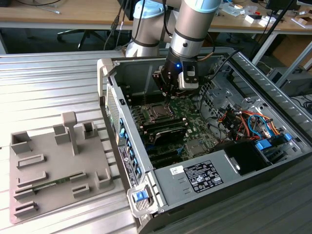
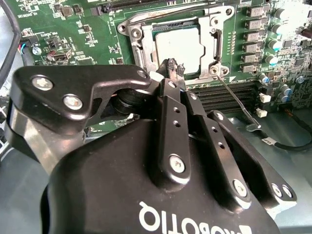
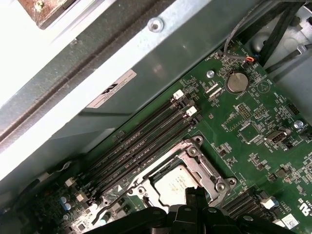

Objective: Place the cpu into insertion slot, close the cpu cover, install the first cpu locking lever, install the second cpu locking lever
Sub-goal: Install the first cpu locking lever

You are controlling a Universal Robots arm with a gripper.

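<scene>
The cpu (image 2: 178, 46) lies flat in the insertion slot (image 1: 157, 112) on the green motherboard, its silvery face showing. The cpu cover (image 2: 215, 43), a shiny metal frame, lies down around it. A thin wire locking lever (image 2: 236, 100) slants out from the socket's corner to a hooked end, unlatched. My gripper (image 2: 173, 68) is shut, its black fingertips together just at the socket's edge, with nothing visibly held between them. In the exterior view the gripper (image 1: 167, 100) hangs right above the socket inside the open computer case. In the first wrist view the cpu (image 3: 171, 184) sits just beyond the fingertips (image 3: 195, 194).
Black memory slots (image 2: 222, 92) run along one side of the socket. Coloured cables (image 1: 243, 119) and a power supply (image 1: 200, 176) fill the case at the exterior view's right. A grey fixture tray (image 1: 58, 170) lies on the ribbed table at the exterior view's left. Case walls (image 1: 109, 92) hem the board.
</scene>
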